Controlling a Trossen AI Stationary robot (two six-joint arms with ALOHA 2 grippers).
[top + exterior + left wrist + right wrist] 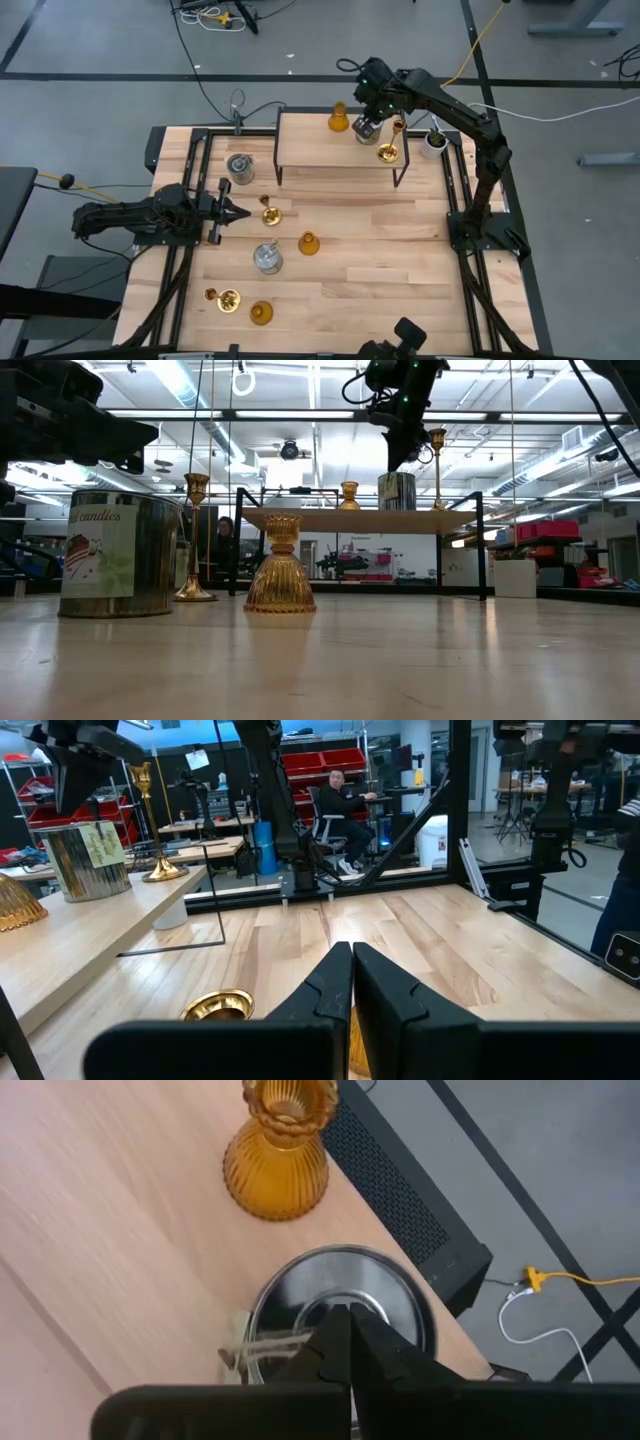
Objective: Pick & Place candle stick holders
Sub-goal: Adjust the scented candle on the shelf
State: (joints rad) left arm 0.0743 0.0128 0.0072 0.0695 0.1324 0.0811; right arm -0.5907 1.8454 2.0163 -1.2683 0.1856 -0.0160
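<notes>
Pale wooden tabletop (350, 250) in a dark frame, grey workshop floor around it, with a raised wooden shelf (310, 150) on black legs at the far side.

On that shelf: one amber bell-shaped holder (339, 118) near the back edge; one silvery metal cylinder (366, 129) beside it; one brass holder (388, 152) with round base and stem, near the shelf's right front corner. A small white pot with a green plant (434, 140) stands on the table just right of the shelf.

My right gripper (367, 124) hangs over the silvery cylinder on the shelf, fingers pressed together with their tips at the cylinder's mouth; I cannot tell whether they pinch its rim. In the right wrist view the cylinder (340, 1315) sits directly under my tips, the amber holder (280, 1150) just beyond it.

My left gripper (238, 213) is raised at the table's left side, fingers closed tight on nothing, its tip just beside a brass holder (270, 213).

Loose on the table: silvery cylinder (241, 167) left of the shelf; silvery cylinder (267, 258) mid-table; amber holder (308, 243) beside it; brass holder (227, 298) and amber holder (262, 313) near the front edge.
</notes>
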